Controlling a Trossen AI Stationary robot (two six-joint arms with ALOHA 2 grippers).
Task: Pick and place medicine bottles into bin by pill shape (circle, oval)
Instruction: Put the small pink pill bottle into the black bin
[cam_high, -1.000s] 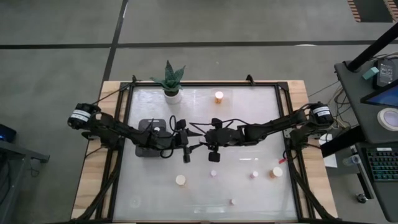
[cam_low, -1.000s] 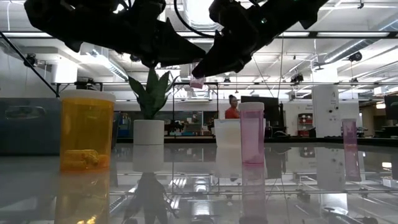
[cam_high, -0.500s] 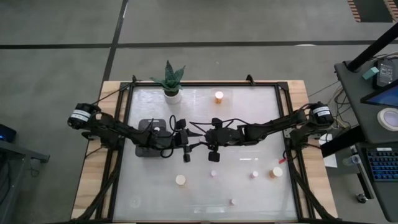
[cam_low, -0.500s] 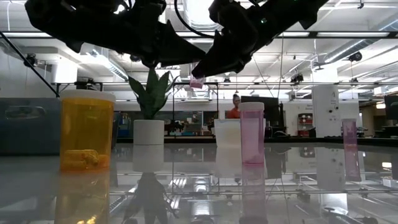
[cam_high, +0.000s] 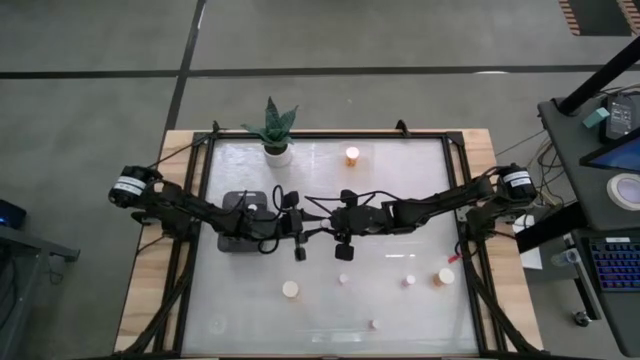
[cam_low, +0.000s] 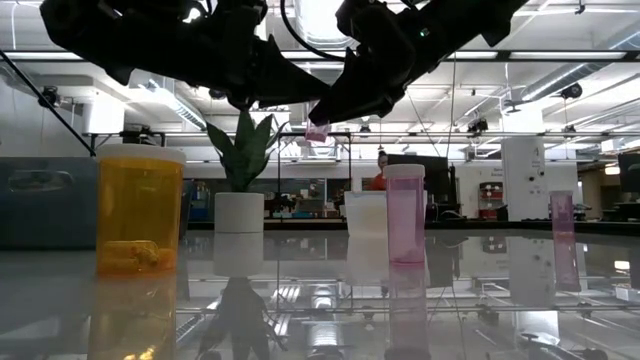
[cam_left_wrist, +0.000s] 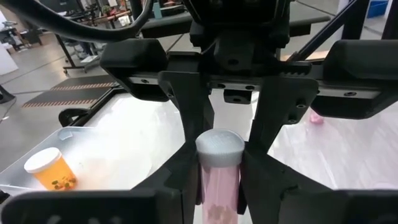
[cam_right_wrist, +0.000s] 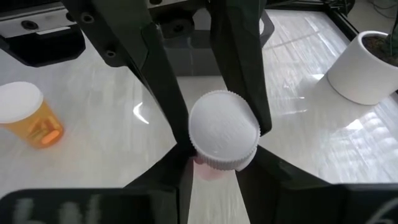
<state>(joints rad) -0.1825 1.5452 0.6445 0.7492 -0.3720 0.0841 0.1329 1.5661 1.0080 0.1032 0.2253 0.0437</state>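
Observation:
A small pinkish bottle with a white cap (cam_low: 317, 131) hangs above the table's middle, between my two grippers. My left gripper (cam_high: 308, 234) comes from the left and my right gripper (cam_high: 332, 233) from the right; they meet tip to tip and both are shut on the bottle. A dark bin (cam_high: 240, 222) left of them holds one white-capped bottle (cam_high: 253, 208). A clear tray (cam_left_wrist: 74, 155) holds an orange bottle (cam_left_wrist: 50, 171). More bottles stand near the front: orange ones (cam_high: 290, 289) (cam_high: 443, 277) and small pink ones (cam_high: 343, 279) (cam_high: 409, 281) (cam_high: 374, 324). My left gripper pinches the bottle's pink body (cam_left_wrist: 217, 193) between its two fingers, level from the table's left. The bottle is lifted clear of the table. My right gripper pinches the same bottle just under its white cap (cam_right_wrist: 224, 130), one finger on each side, slanting down from the right.
A white pot with a green plant (cam_high: 277, 150) stands at the far left. The orange bottle in the tray also shows in the high view (cam_high: 351, 155) at the far middle. In the low view an orange bottle (cam_low: 140, 210) and a pink one (cam_low: 405, 215) stand below the grippers.

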